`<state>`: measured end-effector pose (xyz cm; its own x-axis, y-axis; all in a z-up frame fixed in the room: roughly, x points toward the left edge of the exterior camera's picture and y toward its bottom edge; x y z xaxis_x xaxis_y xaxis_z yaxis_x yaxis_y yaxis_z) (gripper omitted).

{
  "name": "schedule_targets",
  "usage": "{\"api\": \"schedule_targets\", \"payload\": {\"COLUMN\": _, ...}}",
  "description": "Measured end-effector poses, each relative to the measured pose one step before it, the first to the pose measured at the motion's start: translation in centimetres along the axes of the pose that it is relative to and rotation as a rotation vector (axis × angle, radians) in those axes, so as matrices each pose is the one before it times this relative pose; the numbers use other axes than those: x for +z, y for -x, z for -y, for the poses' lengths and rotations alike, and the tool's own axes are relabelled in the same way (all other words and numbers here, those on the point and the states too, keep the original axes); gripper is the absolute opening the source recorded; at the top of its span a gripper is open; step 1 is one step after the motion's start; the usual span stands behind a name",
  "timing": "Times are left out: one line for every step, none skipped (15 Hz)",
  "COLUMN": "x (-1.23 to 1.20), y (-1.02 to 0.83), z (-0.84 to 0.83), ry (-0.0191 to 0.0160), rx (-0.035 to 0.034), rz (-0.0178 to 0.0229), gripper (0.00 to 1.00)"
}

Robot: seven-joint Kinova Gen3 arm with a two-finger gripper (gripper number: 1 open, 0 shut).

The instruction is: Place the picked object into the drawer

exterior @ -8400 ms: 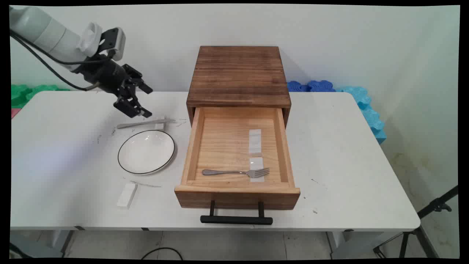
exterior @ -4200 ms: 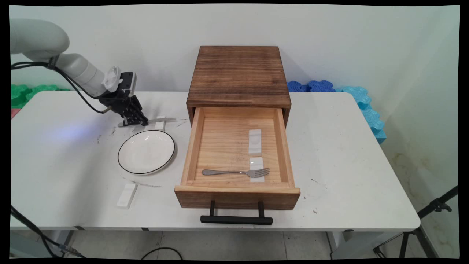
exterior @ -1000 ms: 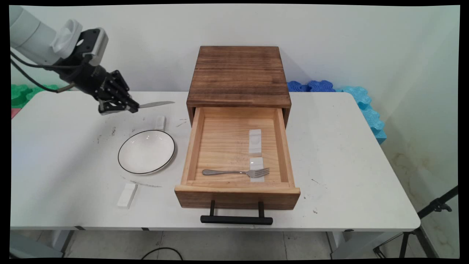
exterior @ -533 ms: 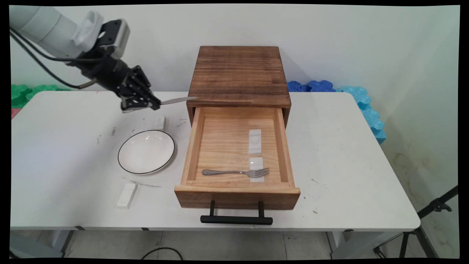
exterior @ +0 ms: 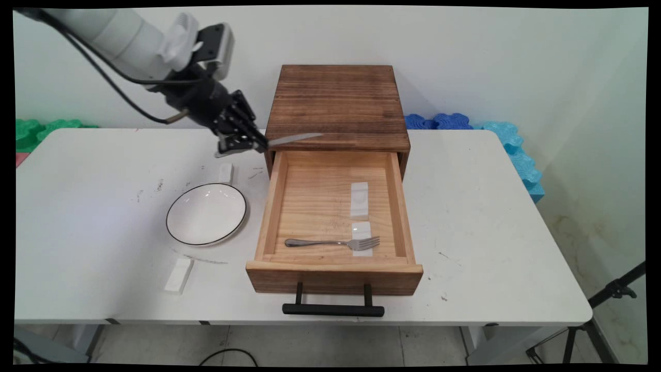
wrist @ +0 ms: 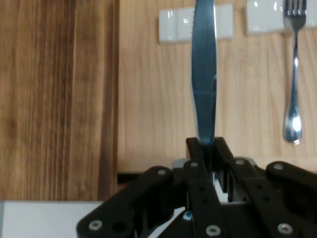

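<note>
The tool (exterior: 251, 145) is clamped on a table knife (exterior: 294, 138), held in the air over the open drawer's (exterior: 335, 217) far left corner, blade pointing right.

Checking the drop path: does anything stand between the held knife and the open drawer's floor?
Nothing visible does. The black two-finger gripper holds the silver table knife over the rear left of the light wooden drawer; the silver fork and two white rests lie further off.
</note>
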<state>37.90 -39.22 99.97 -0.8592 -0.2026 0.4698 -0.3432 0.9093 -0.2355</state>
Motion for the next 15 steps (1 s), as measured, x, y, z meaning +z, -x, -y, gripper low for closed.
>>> {"api": "schedule_targets", "payload": {"x": 0.584, "y": -0.643, "z": 0.054, "ry": -0.00033, "rx": 0.00028, "rz": -0.00329, "gripper": 0.0}}
{"api": "schedule_targets", "payload": {"x": 0.496, "y": -0.525, "z": 0.055, "ry": -0.00067, "rx": 0.00037, "rz": -0.00269, "gripper": 0.0}}
{"api": "schedule_targets", "payload": {"x": 0.606, "y": -0.577, "z": 0.075, "ry": -0.00046, "rx": 0.00037, "rz": -0.00231, "gripper": 0.0}}
{"api": "schedule_targets", "payload": {"x": 0.619, "y": -0.556, "z": 0.086, "ry": -0.00088, "rx": 0.00078, "rz": -0.00182, "gripper": 0.0}}
{"api": "schedule_targets", "payload": {"x": 0.537, "y": -0.464, "z": 0.077, "ry": -0.00042, "rx": 0.00107, "rz": -0.00128, "gripper": 0.0}}
{"api": "schedule_targets", "payload": {"x": 0.638, "y": -0.512, "z": 0.078, "ry": -0.00017, "rx": 0.00149, "rz": -0.00108, "gripper": 0.0}}
{"api": "schedule_targets", "payload": {"x": 0.612, "y": -0.476, "z": 0.067, "ry": -0.0001, "rx": 0.00221, "rz": -0.00067, "gripper": 0.0}}
{"api": "schedule_targets", "payload": {"x": 0.528, "y": -0.395, "z": 0.05, "ry": 0.00034, "rx": 0.00226, "rz": -0.00046, "gripper": 0.0}}
{"api": "schedule_targets", "payload": {"x": 0.595, "y": -0.419, "z": 0.051, "ry": 0.00015, "rx": 0.00287, "rz": -0.00031, "gripper": 0.0}}
{"api": "schedule_targets", "payload": {"x": 0.607, "y": -0.394, "z": 0.037, "ry": 0.00059, "rx": 0.00317, "rz": 0.00011, "gripper": 0.0}}
{"api": "schedule_targets", "payload": {"x": 0.511, "y": -0.322, "z": 0.036, "ry": 0.0004, "rx": 0.00291, "rz": 0.00018, "gripper": 0.0}}
{"api": "schedule_targets", "payload": {"x": 0.592, "y": -0.342, "z": 0.033, "ry": 0.00086, "rx": 0.00357, "rz": 0.0006, "gripper": 0.0}}
{"api": "schedule_targets", "payload": {"x": 0.586, "y": -0.32, "z": 0.048, "ry": 0.00029, "rx": 0.00366, "rz": 0.00076, "gripper": 0.0}}
{"api": "schedule_targets", "payload": {"x": 0.494, "y": -0.242, "z": 0.041, "ry": 0.00035, "rx": 0.00319, "rz": 0.00092, "gripper": 0.0}}
{"api": "schedule_targets", "payload": {"x": 0.555, "y": -0.267, "z": 0.052, "ry": 0.00026, "rx": 0.00391, "rz": 0.00102, "gripper": 0.0}}
